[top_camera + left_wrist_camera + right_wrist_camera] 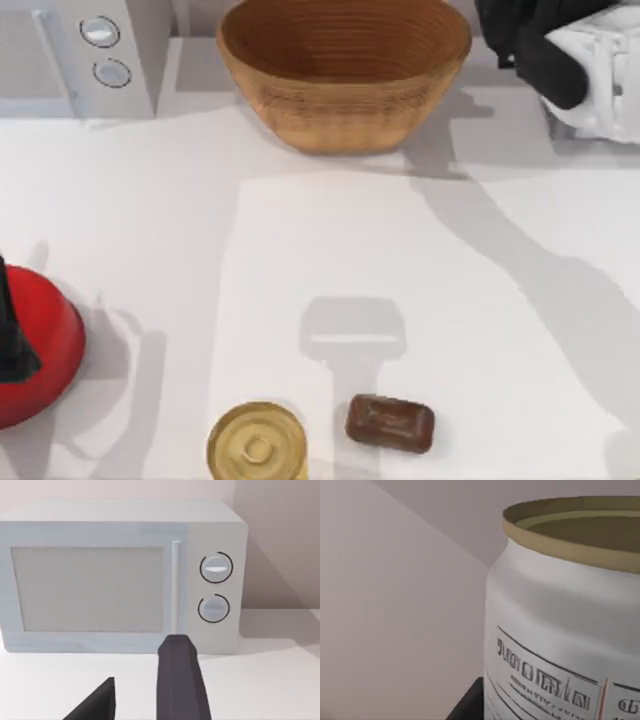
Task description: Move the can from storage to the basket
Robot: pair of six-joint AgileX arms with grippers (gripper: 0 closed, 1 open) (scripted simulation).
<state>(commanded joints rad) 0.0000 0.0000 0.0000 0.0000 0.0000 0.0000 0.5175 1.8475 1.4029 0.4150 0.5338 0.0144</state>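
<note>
The can (560,630) looms close in the right wrist view: silver, with a gold rim, black print and a thin red mark. It looks tilted against a plain wall. One dark finger (467,707) of my right gripper lies against its side. My right arm (535,45) is at the table's back right corner, just right of the basket (345,120), a wide tan wicker bowl with a ribbed, empty inside. My left gripper (144,662) is open, with nothing between its fingers, and faces the microwave door (87,587).
A grey microwave (95,50) with two dials stands at the back left, its door closed. A gold round-lidded tin (257,442) and a brown bar (390,423) lie near the front edge. A red rounded object (40,350) sits at the left edge.
</note>
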